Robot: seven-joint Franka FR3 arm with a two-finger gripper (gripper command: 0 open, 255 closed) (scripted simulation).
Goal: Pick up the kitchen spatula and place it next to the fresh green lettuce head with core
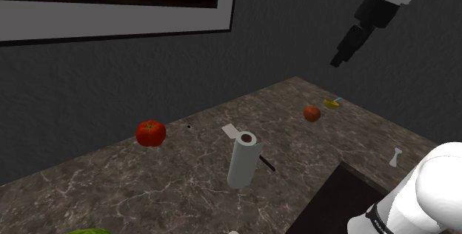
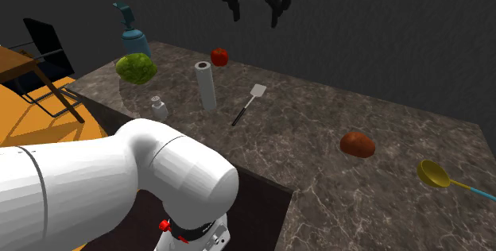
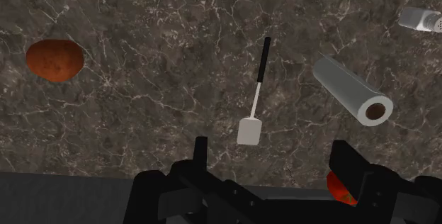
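Stone counter [image 2: 381,122] w/ spatula [image 2: 249,103], towel roll [image 2: 207,86], tomato [image 2: 219,56], lettuce [image 2: 136,68].

Spatula [image 2: 248,105]: slim; flat, pale, squarish blade, thin light neck, straight black handle. Lies flat on dark marbled tabletop [image 2: 318,122], free, around middle of surface. Second exterior view: slanted, blade up-right toward wall, handle down-left toward front edge. Wrist view: full length in sight [image 3: 255,95].

Lettuce head [image 2: 136,68]: rounded, bumpy, yellow-green leaves; core not discernible. Sits on tabletop near its edge at second exterior view's left, well apart from spatula. Shoulder view: cut by lower picture edge, green top showing [image 1: 89,231].
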